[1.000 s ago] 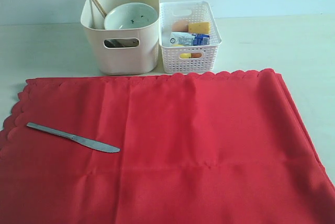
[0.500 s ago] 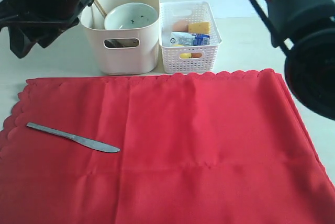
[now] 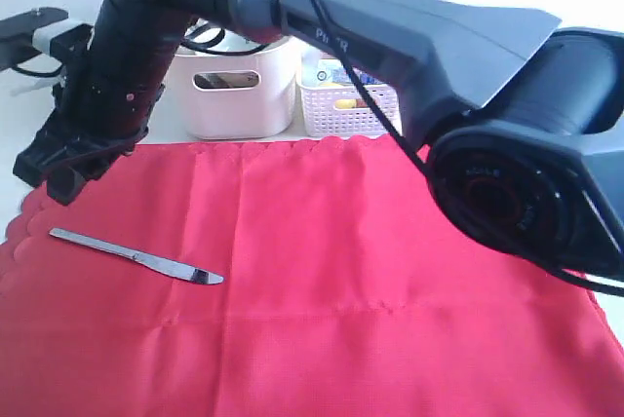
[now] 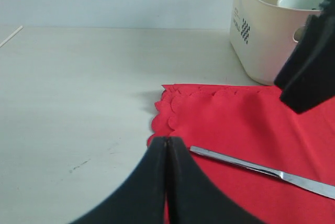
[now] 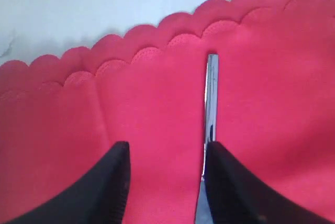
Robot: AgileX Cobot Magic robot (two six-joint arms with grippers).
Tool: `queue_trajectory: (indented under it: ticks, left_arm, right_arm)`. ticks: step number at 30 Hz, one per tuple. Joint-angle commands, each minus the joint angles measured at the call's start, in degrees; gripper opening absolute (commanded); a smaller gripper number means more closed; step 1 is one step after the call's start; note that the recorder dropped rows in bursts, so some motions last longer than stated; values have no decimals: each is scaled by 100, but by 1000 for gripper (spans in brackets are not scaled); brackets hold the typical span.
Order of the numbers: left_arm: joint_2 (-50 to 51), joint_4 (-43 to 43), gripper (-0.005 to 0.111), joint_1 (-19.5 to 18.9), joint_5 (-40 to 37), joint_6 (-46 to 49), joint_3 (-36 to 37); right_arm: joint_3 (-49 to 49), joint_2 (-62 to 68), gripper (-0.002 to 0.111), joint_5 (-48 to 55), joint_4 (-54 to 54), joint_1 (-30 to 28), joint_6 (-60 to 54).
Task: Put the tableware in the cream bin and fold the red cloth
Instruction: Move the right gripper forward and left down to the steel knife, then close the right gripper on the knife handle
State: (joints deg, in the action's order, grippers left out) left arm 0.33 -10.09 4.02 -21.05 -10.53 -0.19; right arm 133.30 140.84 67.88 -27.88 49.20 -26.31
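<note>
right pincer [image 5: 166, 150]: jaws apart, empty, over large scalloped red cloth [image 3: 370, 281] | left pincer [image 4: 167, 148]: pressed closed, empty | slim metal knife [image 3: 136, 257]: flat on cloth near its edge; just beside one right finger

red cloth [image 3: 390, 290]; silver knife [image 3: 136, 256]; cream bin [image 3: 263, 110]

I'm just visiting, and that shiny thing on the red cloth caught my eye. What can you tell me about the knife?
The metal knife is a plain, silvery table knife, seemingly one piece: a slim flat handle widening into a shiny blade with a rounded tip. It lies flat on the red cloth at a slight slant, handle end toward the cloth's scalloped side edge. The right arm's fingers hang open over it, not closed on it.
</note>
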Motion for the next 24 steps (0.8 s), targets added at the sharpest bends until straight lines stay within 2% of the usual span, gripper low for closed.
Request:
queue_trajectory:
  ticks: [1, 7, 24]
  left_arm:
    - [-33, 50, 0, -6, 40, -19, 19]
    - [-33, 50, 0, -6, 40, -19, 19]
    - [-33, 50, 0, -6, 40, -19, 19]
  right_arm:
    - [28, 266, 45, -48, 208, 144, -67]
    - [28, 548, 45, -288, 1161, 413, 560]
    - [28, 969, 42, -488, 2062, 540, 1171]
